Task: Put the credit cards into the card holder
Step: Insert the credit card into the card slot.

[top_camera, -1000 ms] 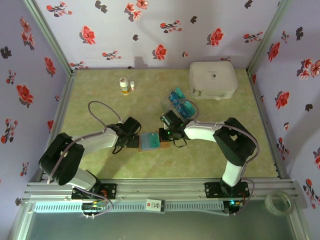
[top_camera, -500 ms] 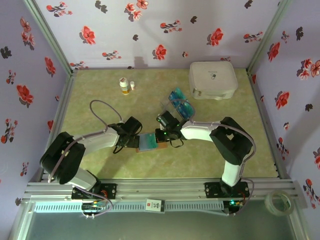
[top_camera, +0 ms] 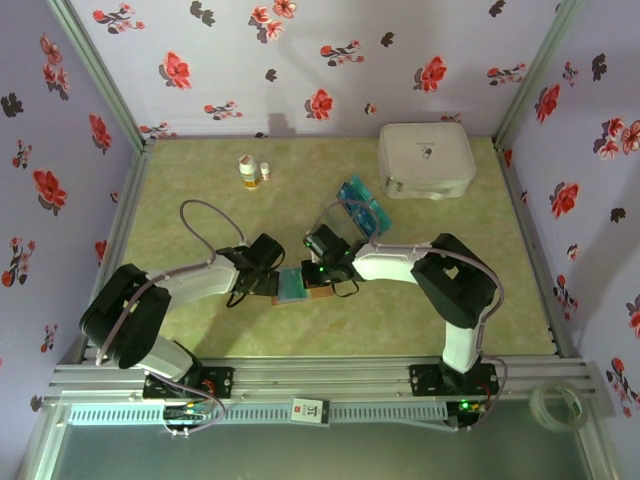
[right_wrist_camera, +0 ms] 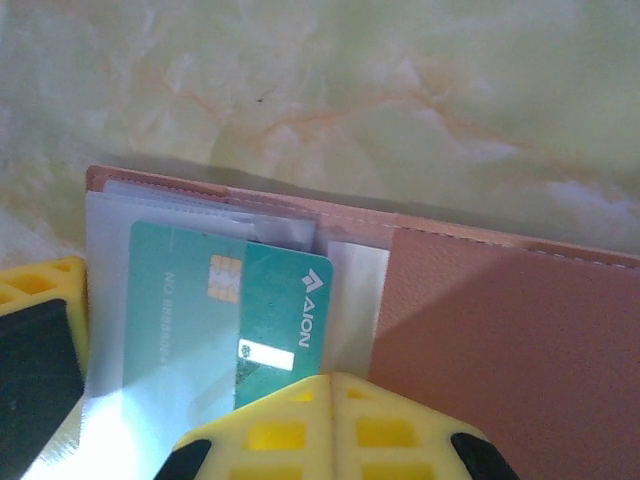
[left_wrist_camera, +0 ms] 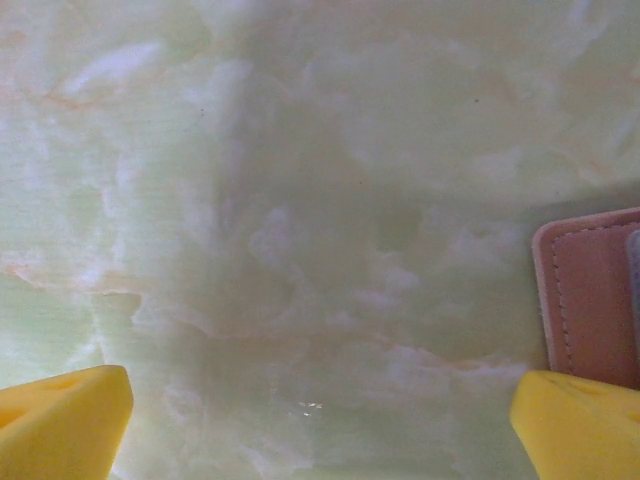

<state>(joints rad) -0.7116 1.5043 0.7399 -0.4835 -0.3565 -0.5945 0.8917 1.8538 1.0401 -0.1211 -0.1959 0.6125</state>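
Right wrist view: we see our right claw (right_wrist_camera: 330, 400), closed, against a teal plastic credit card (right_wrist_camera: 280, 300) half inside the pinkish-brown leather card holder (right_wrist_camera: 500, 340); our left claw (left_wrist_camera: 320, 425) stands spread wide.

White "AION" plus chevron logo on the teal-green plastic credit card (right_wrist_camera: 285, 330). Sideways line starting "NO" on the same card, digits too blurred to read.

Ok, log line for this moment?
left gripper: open, beside card holder | right gripper: shut, at credit card | card: partly in holder
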